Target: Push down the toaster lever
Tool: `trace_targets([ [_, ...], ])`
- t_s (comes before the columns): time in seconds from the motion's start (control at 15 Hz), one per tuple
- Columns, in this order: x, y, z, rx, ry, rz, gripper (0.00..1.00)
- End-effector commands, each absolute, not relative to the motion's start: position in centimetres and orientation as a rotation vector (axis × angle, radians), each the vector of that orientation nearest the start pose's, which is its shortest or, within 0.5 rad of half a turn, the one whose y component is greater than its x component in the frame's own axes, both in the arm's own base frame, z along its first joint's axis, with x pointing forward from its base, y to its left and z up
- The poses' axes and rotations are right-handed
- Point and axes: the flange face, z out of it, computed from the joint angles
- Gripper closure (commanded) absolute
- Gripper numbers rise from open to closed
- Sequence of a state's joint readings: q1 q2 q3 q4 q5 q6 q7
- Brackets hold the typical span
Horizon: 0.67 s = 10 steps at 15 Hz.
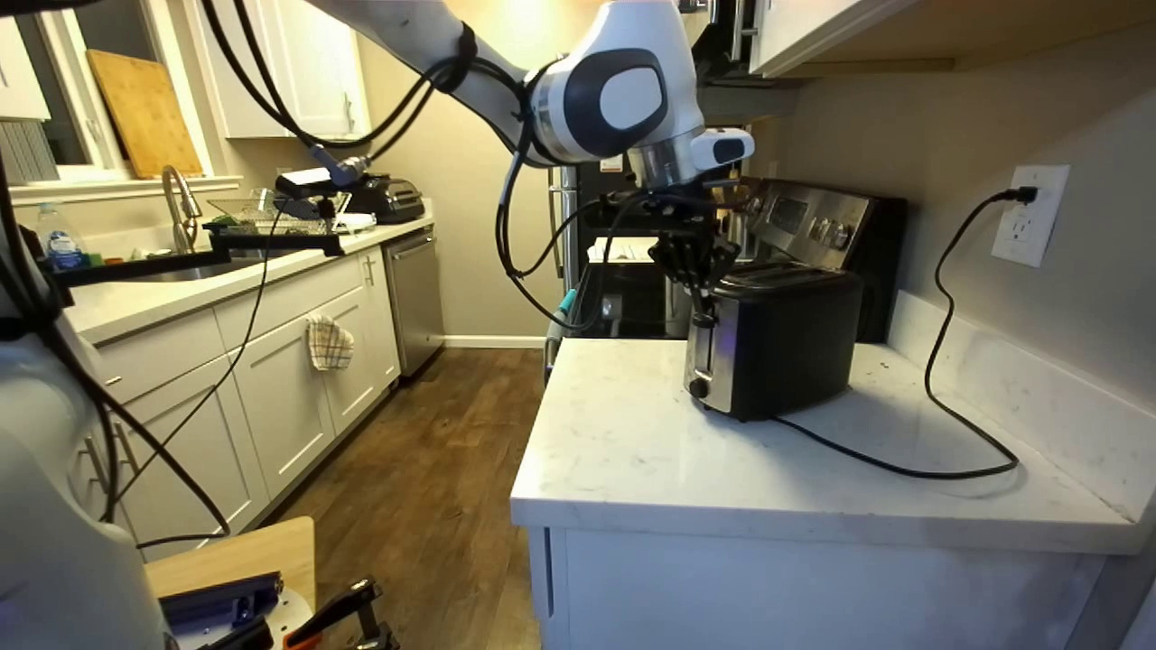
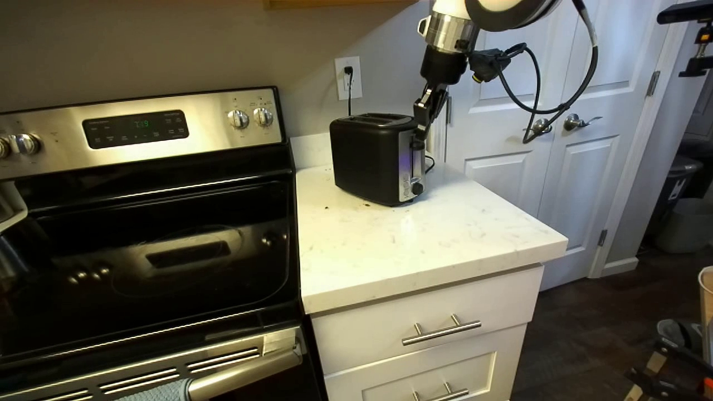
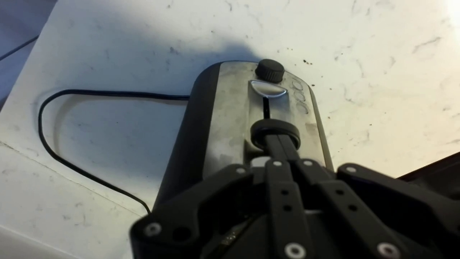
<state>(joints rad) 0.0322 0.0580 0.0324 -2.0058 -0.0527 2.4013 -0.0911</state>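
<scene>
Jaws (2) pressed tog at 1 blk lever on 1 toaster.

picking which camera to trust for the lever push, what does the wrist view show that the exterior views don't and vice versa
Only the wrist view clearly shows the half-round silver piece between the lever and the knob, and the jaws shut together, tips at the lever.

Only the exterior views show the bread slots on top of the toaster and the plug in the wall outlet.

Shared: toaster, lever, knob, cord, countertop and jaws.
</scene>
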Motion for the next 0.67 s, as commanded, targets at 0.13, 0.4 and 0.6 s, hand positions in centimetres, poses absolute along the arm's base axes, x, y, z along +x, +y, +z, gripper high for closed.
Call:
trace_targets([
  [0.13, 59.5, 4.7, 44.4, -3.113, -0.319, -0.566, 1.00],
  [0.4, 59.6, 4.7, 44.0, -3.116, -0.321, -0.627, 1.00],
  [0.6, 59.3, 4.7, 43.4, -3.121, -0.344, -0.673, 1.00],
])
